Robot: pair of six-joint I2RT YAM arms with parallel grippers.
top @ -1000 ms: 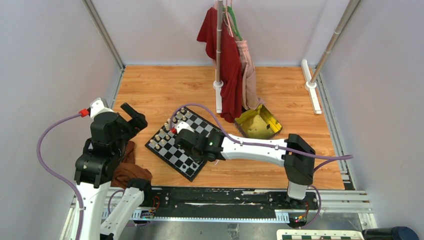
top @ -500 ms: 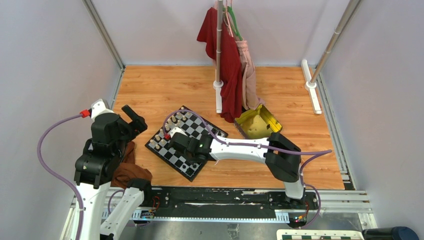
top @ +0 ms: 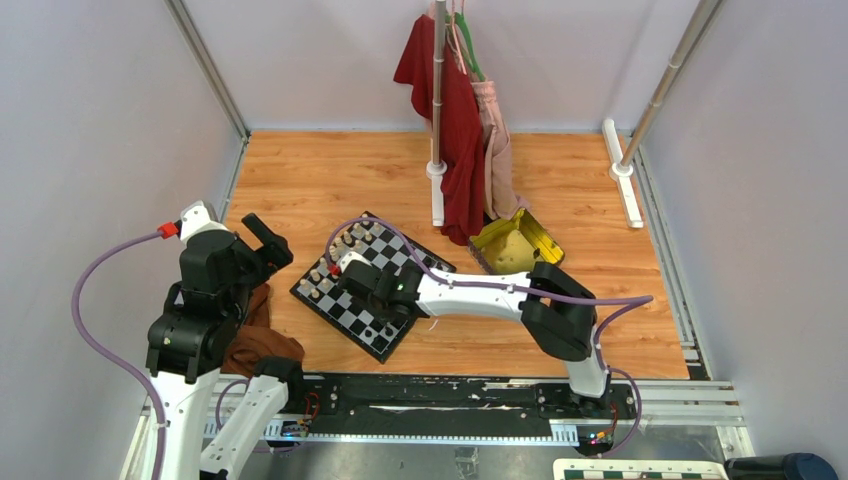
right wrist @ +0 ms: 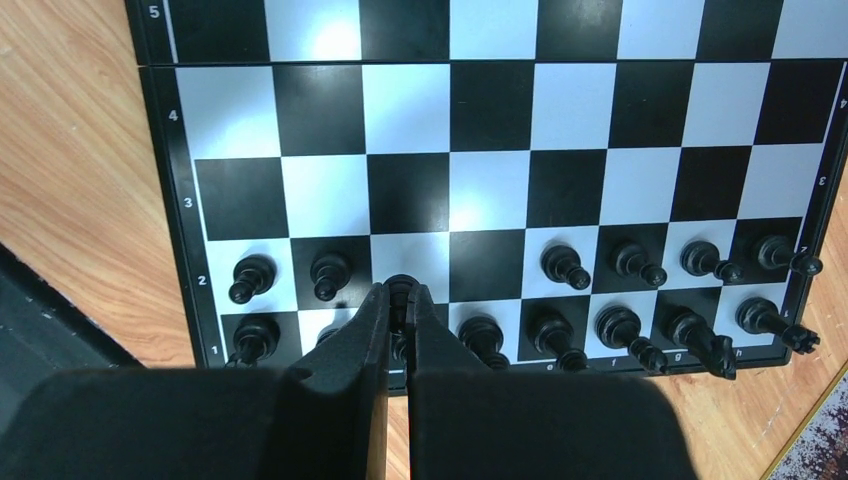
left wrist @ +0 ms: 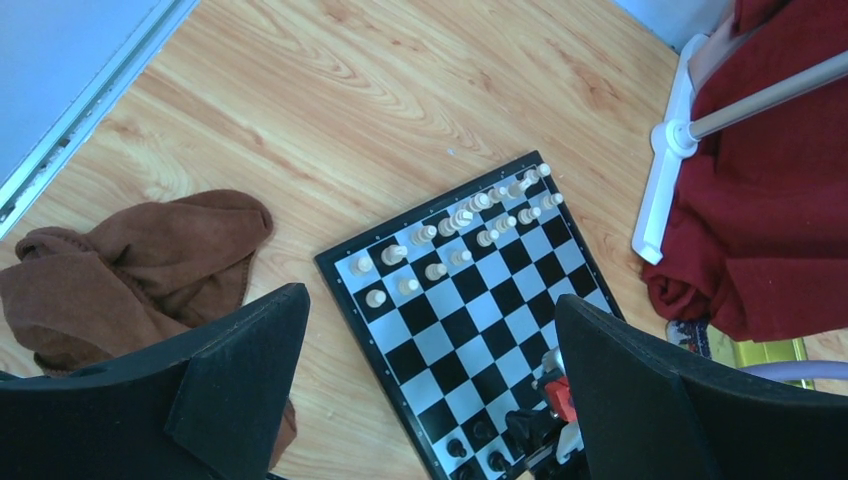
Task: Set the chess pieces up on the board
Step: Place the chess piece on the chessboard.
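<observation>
At near edge of the flat black-and-white checked board [right wrist: 500,130], right gripper [right wrist: 397,300] is pinched tight on a small black turned pawn [right wrist: 401,286] in the second rank, other black pieces [right wrist: 620,325] lined up alongside. Farther across, cream pieces [left wrist: 470,215] stand in two rows at the far edge. Left gripper [left wrist: 430,305] hangs high off board's left side, jaws spread wide, holding nothing.

The top external camera sits above and behind the arm bases, looking down over the whole desk [top: 330,180] from afar. The left wrist camera looks down from higher up, past its wide-spread left pincer [left wrist: 430,305], at the entire board [left wrist: 470,310]. The right wrist camera looks from very close at the board's near rows, with the right pincer [right wrist: 398,295] closed around a black piece [right wrist: 401,288]. All three views share the board.
</observation>
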